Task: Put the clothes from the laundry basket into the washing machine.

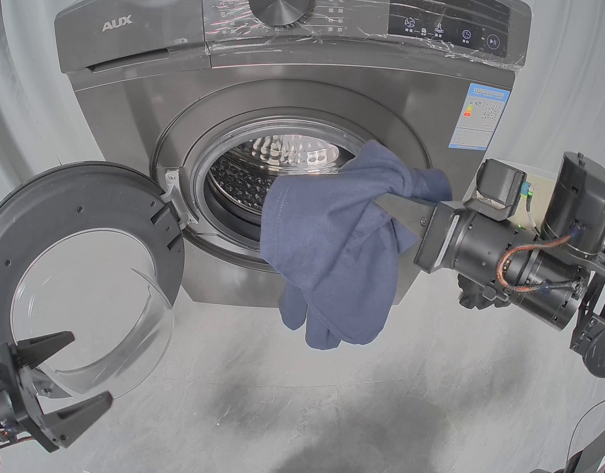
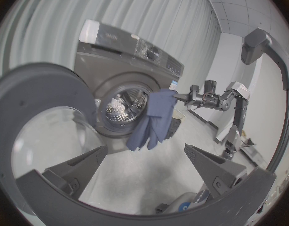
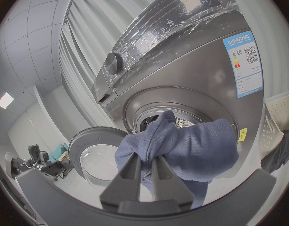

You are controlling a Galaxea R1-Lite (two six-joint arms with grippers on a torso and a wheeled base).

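We log our right gripper (image 3: pixel 146 157) clamped on a limp, creased navy garment (image 1: pixel 329 244) at 4 o'clock of the perforated steel drum (image 1: pixel 246 179); left gripper (image 1: pixel 91 366) agape.

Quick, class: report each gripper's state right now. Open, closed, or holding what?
Left gripper: open, holding nothing.
Right gripper: closed on the blue garment, in front of the washing machine opening.

head: high, near washing machine (image 1: pixel 132 106) | wrists: lower, flanking | all share it
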